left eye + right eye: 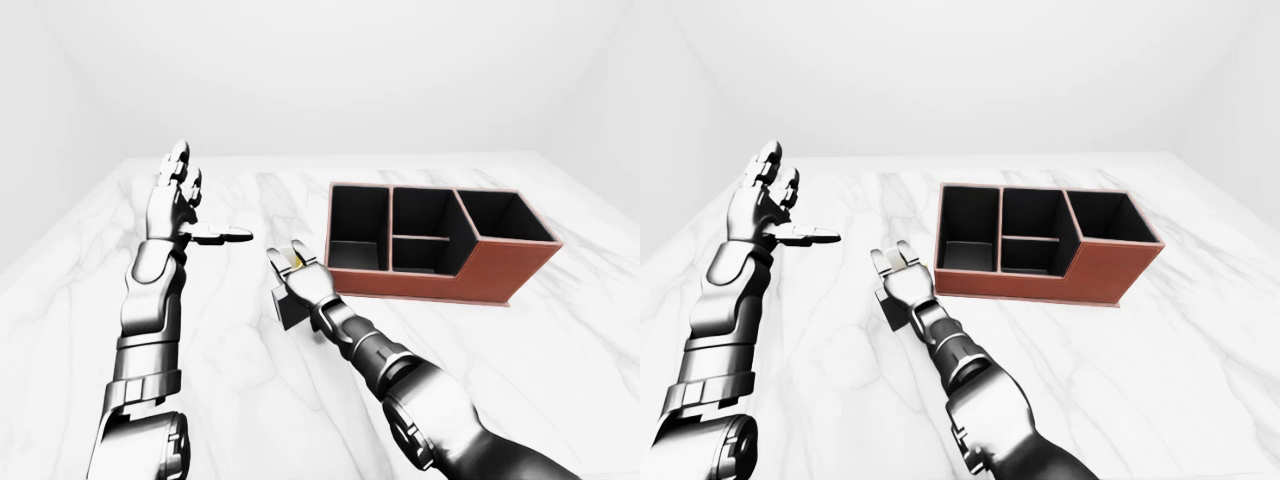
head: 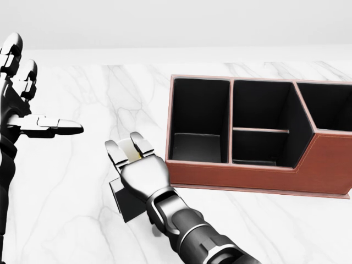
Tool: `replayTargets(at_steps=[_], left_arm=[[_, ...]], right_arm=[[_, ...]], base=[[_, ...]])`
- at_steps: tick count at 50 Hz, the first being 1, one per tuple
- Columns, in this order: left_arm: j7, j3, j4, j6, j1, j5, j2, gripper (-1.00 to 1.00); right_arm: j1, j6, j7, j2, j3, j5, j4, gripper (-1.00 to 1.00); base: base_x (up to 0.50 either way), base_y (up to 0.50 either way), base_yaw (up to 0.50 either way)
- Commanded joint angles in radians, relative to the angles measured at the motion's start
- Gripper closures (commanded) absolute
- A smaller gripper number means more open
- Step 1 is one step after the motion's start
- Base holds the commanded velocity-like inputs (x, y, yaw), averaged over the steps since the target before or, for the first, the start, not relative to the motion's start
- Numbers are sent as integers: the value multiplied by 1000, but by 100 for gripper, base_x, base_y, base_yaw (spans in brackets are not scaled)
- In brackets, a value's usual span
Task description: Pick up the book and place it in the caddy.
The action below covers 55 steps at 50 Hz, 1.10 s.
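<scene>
The book (image 2: 126, 202) is a small dark block lying on the white marble table (image 2: 60, 181), just left of the caddy; a white and yellow cup shows between my right fingers. The caddy (image 2: 247, 177) is a red-brown box with several black, empty compartments, at the right of the head view. My right hand (image 2: 125, 144) lies on top of the book with its fingers stretched out straight, and its palm hides most of the book. My left hand (image 2: 38, 93) is open and empty, raised above the table at the left, well apart from the book.
The marble table runs on to a far edge at the top of the left-eye view (image 1: 330, 156), with plain white walls behind it. A white and yellow cup also stands on the table.
</scene>
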Motion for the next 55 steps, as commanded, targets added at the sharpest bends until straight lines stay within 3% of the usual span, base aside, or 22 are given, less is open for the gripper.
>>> replayTargets(at_steps=[1,6,7,9,10,12,13,39,51,55], left_arm=[[-3,4,-5,0,10,-6,1,-100],[-4,4,4,0,10,-9,0,-100],[-5,5,7,0,11,-10,0,-100],[-6,4,12,0,12,-10,0,-100],[-6,5,15,0,13,-12,0,-100],[-6,5,16,0,12,-13,1,-100],[-6,5,16,0,12,-14,2,-100],[-14,8,22,0,17,-18,5,-100],[-16,6,25,0,17,-21,4,-100],[-17,3,26,0,12,-20,2,-100]], right_arm=[[-6,0,14,5,-8,-3,5,-100],[-1,0,9,6,-6,-11,6,-100],[1,0,-5,6,-3,-17,6,-87],[4,0,-36,5,4,-32,6,-39],[5,0,-35,6,3,-34,6,15],[5,0,-62,5,8,-48,6,65],[4,0,-62,4,14,-59,6,100],[-34,0,-62,-2,-23,-8,-1,100],[-80,0,45,-16,-48,140,-23,100],[-90,0,131,-18,-52,207,-41,100]], base=[[0,0,0],[0,0,0],[0,0,0],[0,0,0],[0,0,0],[0,0,0],[0,0,0],[0,0,0],[0,0,0],[0,0,0]])
